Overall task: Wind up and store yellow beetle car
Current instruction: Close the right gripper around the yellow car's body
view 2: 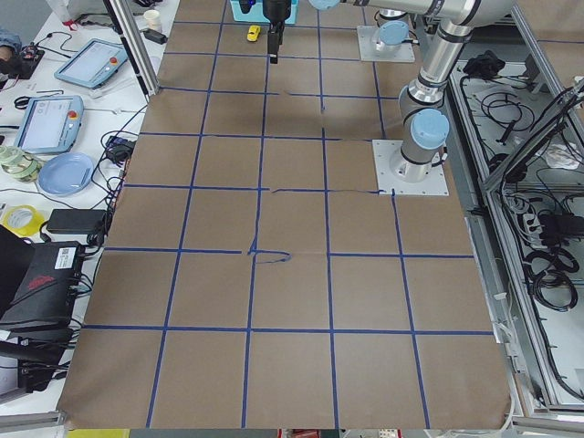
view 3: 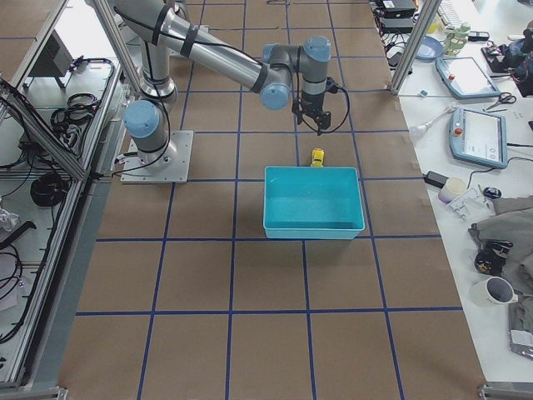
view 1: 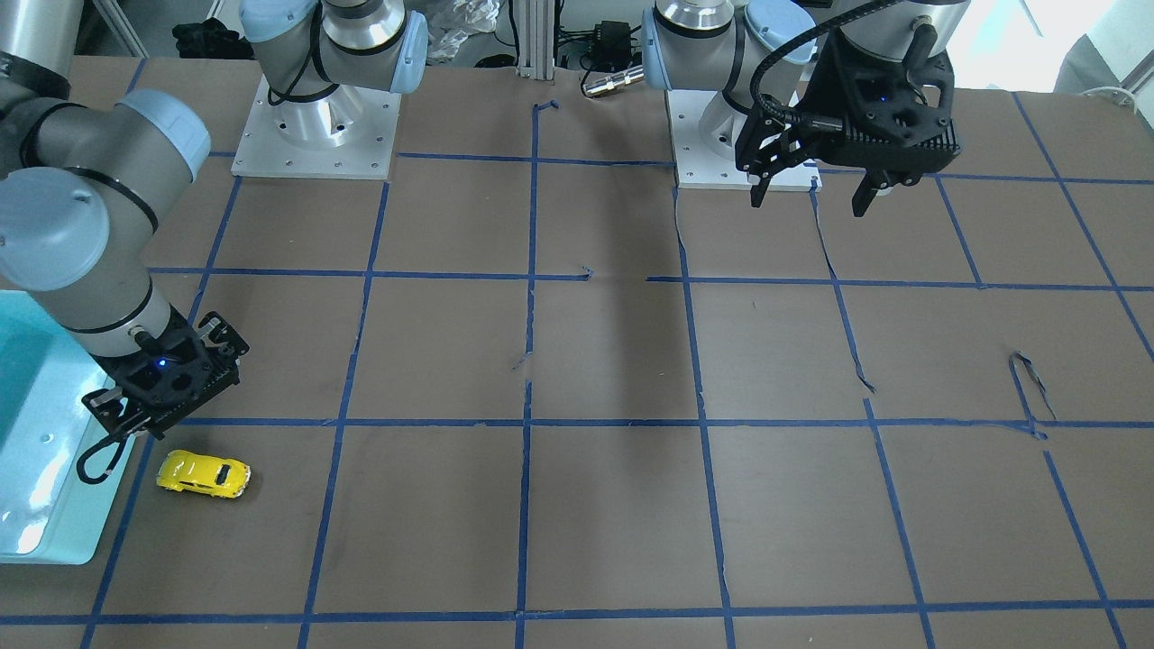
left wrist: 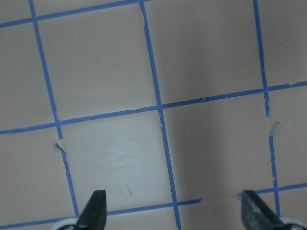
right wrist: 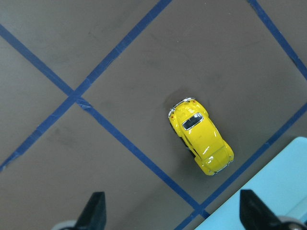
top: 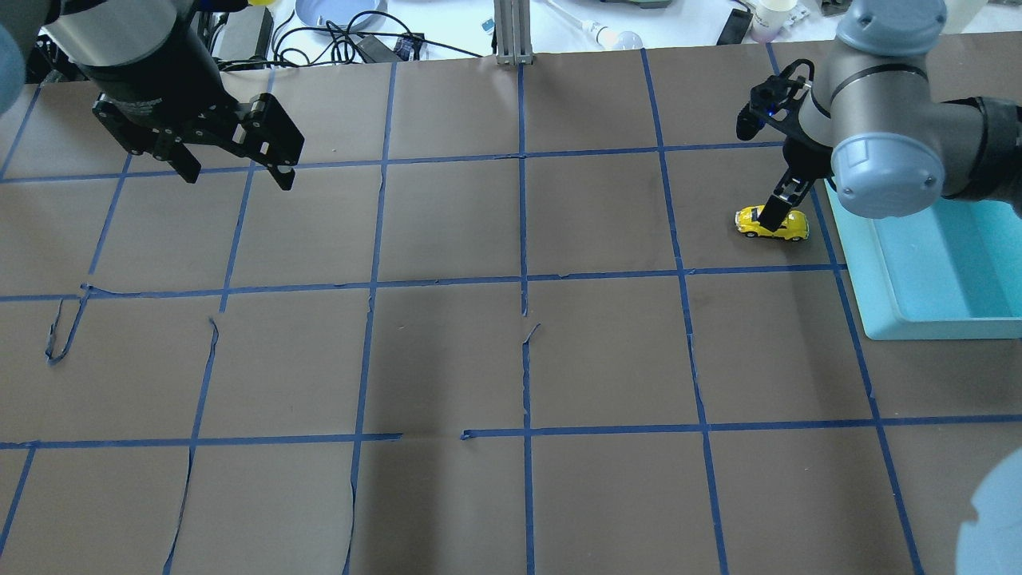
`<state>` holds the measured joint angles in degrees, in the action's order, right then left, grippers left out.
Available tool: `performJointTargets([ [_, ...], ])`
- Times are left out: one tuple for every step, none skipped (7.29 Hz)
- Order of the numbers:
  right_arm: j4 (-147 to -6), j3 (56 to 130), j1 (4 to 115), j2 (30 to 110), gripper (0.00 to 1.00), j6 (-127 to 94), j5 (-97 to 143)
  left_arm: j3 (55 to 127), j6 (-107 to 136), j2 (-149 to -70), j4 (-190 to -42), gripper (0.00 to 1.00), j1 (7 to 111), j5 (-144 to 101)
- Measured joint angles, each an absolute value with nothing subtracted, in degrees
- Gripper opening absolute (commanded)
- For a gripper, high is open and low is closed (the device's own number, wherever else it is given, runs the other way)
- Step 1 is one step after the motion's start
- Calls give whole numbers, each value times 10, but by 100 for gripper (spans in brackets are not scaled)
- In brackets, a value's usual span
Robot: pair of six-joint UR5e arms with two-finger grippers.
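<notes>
The yellow beetle car (top: 771, 224) stands on its wheels on the brown table, just left of a teal bin (top: 870, 271). It also shows in the front view (view 1: 204, 474) and in the right wrist view (right wrist: 201, 136). My right gripper (top: 758, 172) hangs above the car, open and empty. In the right wrist view the car lies ahead of the gripper (right wrist: 175, 215), a little toward its right finger, not between the fingers. My left gripper (top: 239, 180) is open and empty, raised over the far left of the table, and in its wrist view (left wrist: 175, 211) it has only bare table below it.
The teal bin (view 3: 312, 229) sits at the table's right end with its long side close to the car, and its corner shows in the right wrist view (right wrist: 268, 191). Blue tape lines grid the brown paper. The arm bases (view 1: 315, 135) stand at the robot's side.
</notes>
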<state>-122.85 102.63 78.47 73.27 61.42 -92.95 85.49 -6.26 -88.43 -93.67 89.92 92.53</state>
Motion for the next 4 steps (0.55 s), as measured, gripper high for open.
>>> performJointTargets([
  [-1254, 1028, 772, 705, 99, 648, -915, 860, -57, -883, -903, 100, 898, 932],
  [-1280, 1029, 766, 681, 99, 674, -908, 864, -52, -886, -863, 100, 895, 934],
  [-1295, 1028, 764, 664, 98, 689, -906, 866, -41, -890, -840, 100, 895, 934],
  [-1307, 1028, 763, 650, 98, 696, -907, 868, -26, -891, -831, 100, 896, 934],
])
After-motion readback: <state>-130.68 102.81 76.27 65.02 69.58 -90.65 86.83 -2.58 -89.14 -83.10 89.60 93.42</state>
